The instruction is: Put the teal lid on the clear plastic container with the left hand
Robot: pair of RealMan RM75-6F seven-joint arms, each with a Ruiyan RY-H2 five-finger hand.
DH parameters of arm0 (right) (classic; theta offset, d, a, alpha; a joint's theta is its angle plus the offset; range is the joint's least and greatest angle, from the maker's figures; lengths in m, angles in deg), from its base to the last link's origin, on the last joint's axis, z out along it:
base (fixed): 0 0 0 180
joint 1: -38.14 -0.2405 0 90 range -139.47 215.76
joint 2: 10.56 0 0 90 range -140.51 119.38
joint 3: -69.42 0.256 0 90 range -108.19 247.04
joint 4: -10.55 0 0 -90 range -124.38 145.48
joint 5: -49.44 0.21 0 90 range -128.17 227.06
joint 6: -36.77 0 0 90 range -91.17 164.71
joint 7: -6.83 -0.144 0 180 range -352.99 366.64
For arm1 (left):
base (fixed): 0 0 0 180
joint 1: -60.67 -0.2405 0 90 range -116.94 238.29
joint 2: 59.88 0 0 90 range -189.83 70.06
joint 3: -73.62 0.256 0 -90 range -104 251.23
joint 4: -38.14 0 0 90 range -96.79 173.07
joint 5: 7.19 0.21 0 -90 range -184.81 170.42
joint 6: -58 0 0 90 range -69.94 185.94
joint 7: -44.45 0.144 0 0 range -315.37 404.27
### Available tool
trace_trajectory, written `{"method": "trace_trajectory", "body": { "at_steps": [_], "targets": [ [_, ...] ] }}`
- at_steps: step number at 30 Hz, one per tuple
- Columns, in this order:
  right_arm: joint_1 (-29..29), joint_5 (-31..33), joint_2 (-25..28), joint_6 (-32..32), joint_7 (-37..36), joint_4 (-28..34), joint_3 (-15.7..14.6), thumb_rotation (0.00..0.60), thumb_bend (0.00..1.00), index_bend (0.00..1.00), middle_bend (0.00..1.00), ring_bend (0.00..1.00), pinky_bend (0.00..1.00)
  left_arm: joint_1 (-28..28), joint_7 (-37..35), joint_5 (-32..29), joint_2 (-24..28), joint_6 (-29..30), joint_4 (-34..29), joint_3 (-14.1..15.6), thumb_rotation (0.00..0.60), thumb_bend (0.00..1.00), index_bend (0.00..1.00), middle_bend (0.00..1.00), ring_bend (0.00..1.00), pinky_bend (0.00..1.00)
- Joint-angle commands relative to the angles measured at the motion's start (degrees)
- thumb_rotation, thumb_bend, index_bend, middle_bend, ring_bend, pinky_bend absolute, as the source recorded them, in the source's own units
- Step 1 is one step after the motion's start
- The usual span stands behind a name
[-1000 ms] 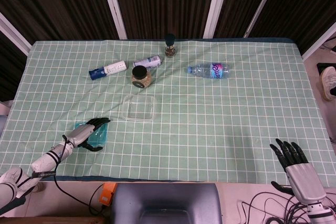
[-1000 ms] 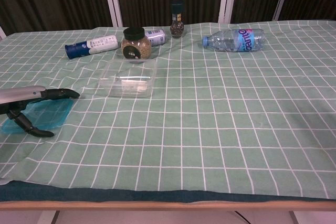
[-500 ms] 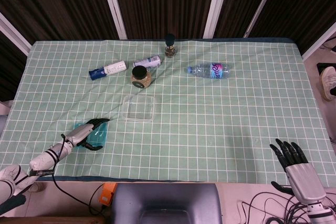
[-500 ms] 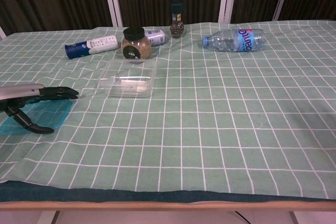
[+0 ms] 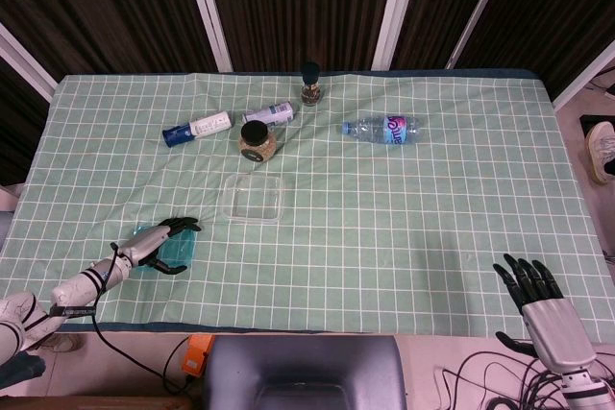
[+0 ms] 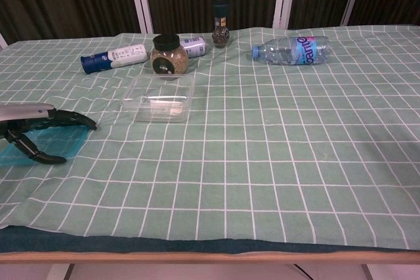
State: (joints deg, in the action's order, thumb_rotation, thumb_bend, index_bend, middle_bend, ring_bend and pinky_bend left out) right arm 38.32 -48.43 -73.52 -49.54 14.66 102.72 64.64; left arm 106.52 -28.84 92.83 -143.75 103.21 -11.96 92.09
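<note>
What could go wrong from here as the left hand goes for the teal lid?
The left hand sits over the teal lid, which lies flat on the wrinkled cloth near the table's front edge; a grip could slip, bunch the cloth, or nudge the lid off. Carrying it to the clear container, the hand might knock the spice jar just behind.

One teal lid. One clear plastic container, open top. Two spice jars: one squat jar with black cap, one small grinder jar at the back. One water bottle lying on its side. One blue-capped white tube lying down. One silver can lying down. Two robot hands: left hand, right hand. One counter with green checked cloth.
</note>
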Motion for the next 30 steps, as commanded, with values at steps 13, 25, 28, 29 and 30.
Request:
{"method": "trace_trajectory", "body": {
  "at_steps": [13,25,28,29,30],
  "targets": [
    [0.02,-0.02,0.00,-0.03,-0.10,-0.05,-0.06,0.600,0.22,0.00,0.00,0.00,0.00,-3.31,3.69,-1.30,-0.21,7.77,1.08,-1.56,0.600,0.31,0.28,0.37,0.60,0.74],
    [0.12,-0.14,-0.06,-0.17,0.01,-0.04,-0.14,0.600,0.22,0.00,0.00,0.00,0.00,-9.17,21.33,-4.33,-0.43,17.63,-0.63,-6.67,0.600,0.31,0.29,0.37,0.60,0.74],
    [0.12,-0.14,-0.07,-0.21,-0.01,-0.03,-0.12,0.600,0.22,0.00,0.00,0.00,0.00,-9.65,23.92,-4.38,0.25,19.07,-2.04,-7.44,0.600,0.31,0.29,0.37,0.60,0.74],
    [0.13,-0.16,-0.07,-0.21,0.01,-0.03,-0.13,0.600,0.22,0.00,0.00,0.00,0.00,-9.82,24.97,-4.35,0.58,19.72,-2.68,-7.74,0.600,0.31,0.29,0.37,0.60,0.74],
    [0.13,-0.17,-0.07,-0.22,0.02,-0.04,-0.13,0.600,0.22,0.00,0.00,0.00,0.00,-9.94,25.82,-4.30,0.83,20.23,-3.19,-7.97,0.600,0.31,0.29,0.37,0.60,0.74]
  ]
}}
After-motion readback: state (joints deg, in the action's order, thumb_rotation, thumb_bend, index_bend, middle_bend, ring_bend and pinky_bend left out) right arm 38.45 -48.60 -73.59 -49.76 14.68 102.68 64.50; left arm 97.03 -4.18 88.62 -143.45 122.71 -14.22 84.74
